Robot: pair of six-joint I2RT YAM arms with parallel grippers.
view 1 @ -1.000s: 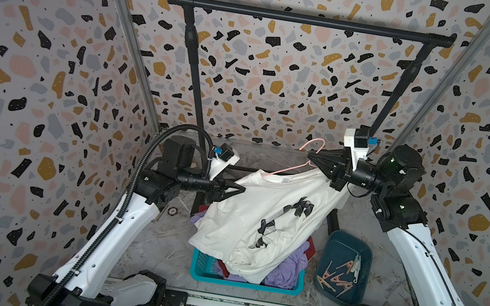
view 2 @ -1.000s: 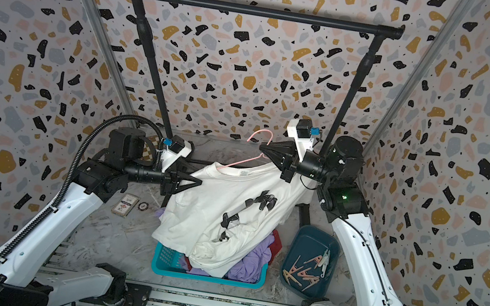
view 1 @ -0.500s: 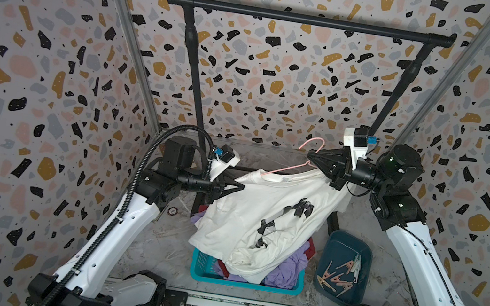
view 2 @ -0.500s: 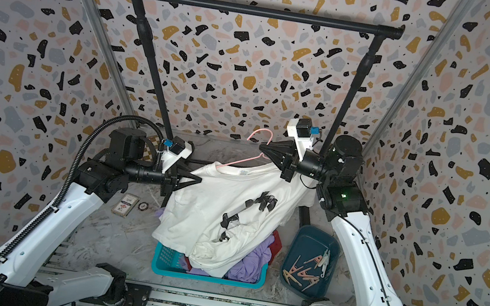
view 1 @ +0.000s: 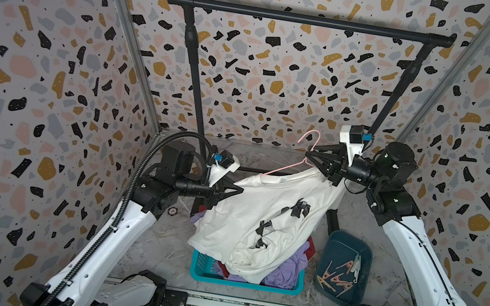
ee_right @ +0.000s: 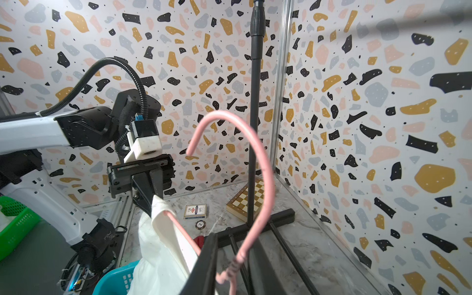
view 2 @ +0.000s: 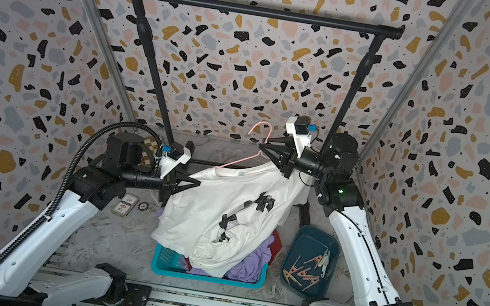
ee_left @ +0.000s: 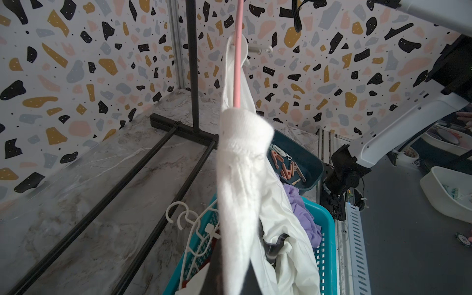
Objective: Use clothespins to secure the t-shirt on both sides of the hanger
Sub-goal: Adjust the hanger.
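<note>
Currently, left gripper point(view 1: 240, 190) clamped tight on white t-shirt point(view 1: 259, 220) shoulder over pink hanger point(view 1: 283, 168); right gripper point(view 1: 308, 155) at hanger neck, jaws slightly open and opening.

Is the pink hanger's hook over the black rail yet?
No, in a top view the pink hanger has its hook free in the air, well below the black rail.

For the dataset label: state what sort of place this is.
Probably a robot test cell staged as a laundry corner, not a home: patterned panel walls box in a black garment rail, a teal basket of clothes, a bin of clothespins, and a t-shirt on a pink hanger.
</note>
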